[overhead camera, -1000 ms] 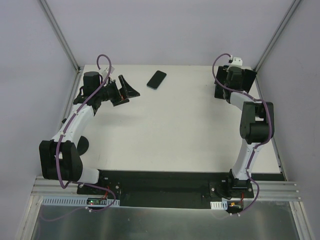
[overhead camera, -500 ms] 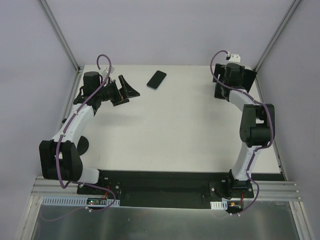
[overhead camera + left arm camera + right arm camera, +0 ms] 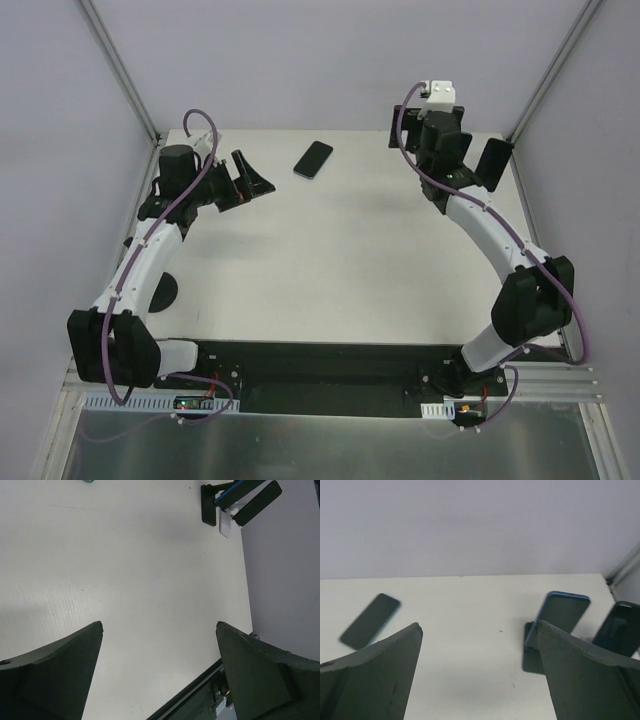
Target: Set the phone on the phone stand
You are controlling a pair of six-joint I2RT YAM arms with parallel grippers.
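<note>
A dark phone (image 3: 313, 158) lies flat at the back middle of the white table and shows at the left of the right wrist view (image 3: 370, 620). At the back right, a blue-cased phone (image 3: 563, 611) leans on a black phone stand (image 3: 532, 655). A second dark phone (image 3: 493, 162) stands just to its right. Both show far off in the left wrist view, the stand (image 3: 209, 505) and the blue-edged phone (image 3: 235, 490). My right gripper (image 3: 428, 132) hangs open and empty above the table between the flat phone and the stand. My left gripper (image 3: 250, 178) is open and empty, left of the flat phone.
The table (image 3: 330, 260) is bounded by grey walls on the left, back and right. A black base plate (image 3: 330, 365) runs along the near edge. A round black disc (image 3: 166, 291) sits by the left arm. Purple cables loop off both wrists.
My right arm has swung up and leftward away from the back right corner, uncovering the dark phone there. Its jaws opened wider. The left arm shifted slightly; the flat phone stayed put.
</note>
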